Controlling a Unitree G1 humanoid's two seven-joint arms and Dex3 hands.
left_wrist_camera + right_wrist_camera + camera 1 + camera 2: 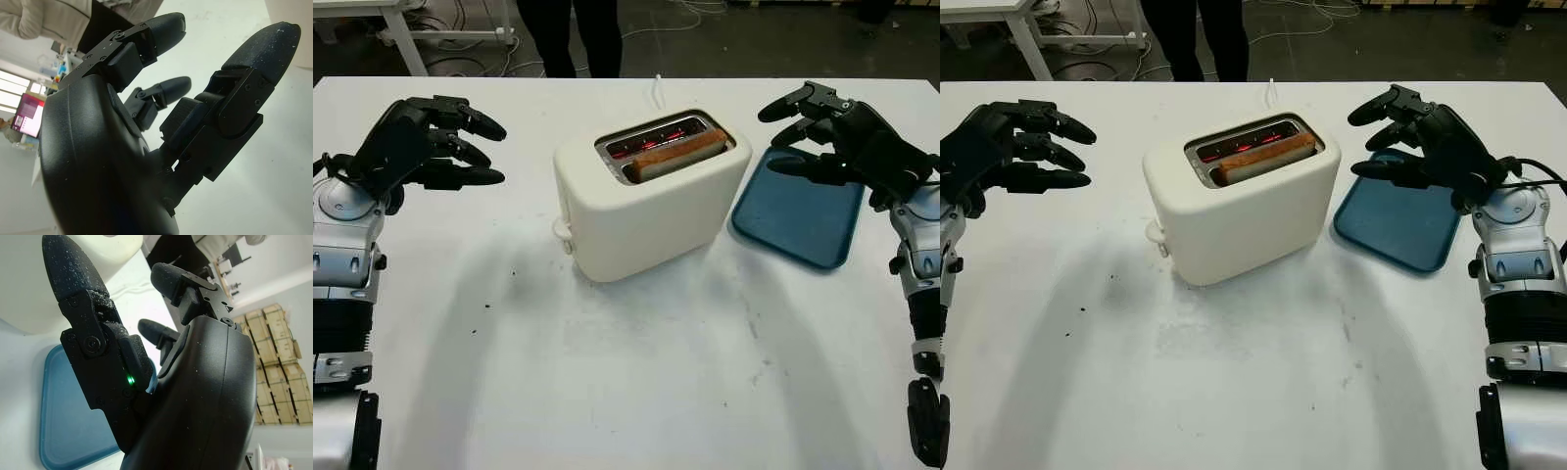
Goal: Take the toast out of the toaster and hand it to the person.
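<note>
Hovering above the tray [798,220], the right hand [822,132] is released and holds nothing; the left hand [431,142] is likewise empty over the surface [626,372]; between them the toast [675,155] stands in the toaster [651,196]; probably light, stiff, crumbly and hot, so pinch its raised top edge gently.

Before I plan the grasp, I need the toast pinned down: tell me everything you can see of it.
The toast is one golden-brown slice with a darker crust edge, standing on edge in the nearer slot of the cream toaster. Just its top strip rises above the slot; the rest is hidden. The other slot glows red beside it. Neither hand touches it.
</note>
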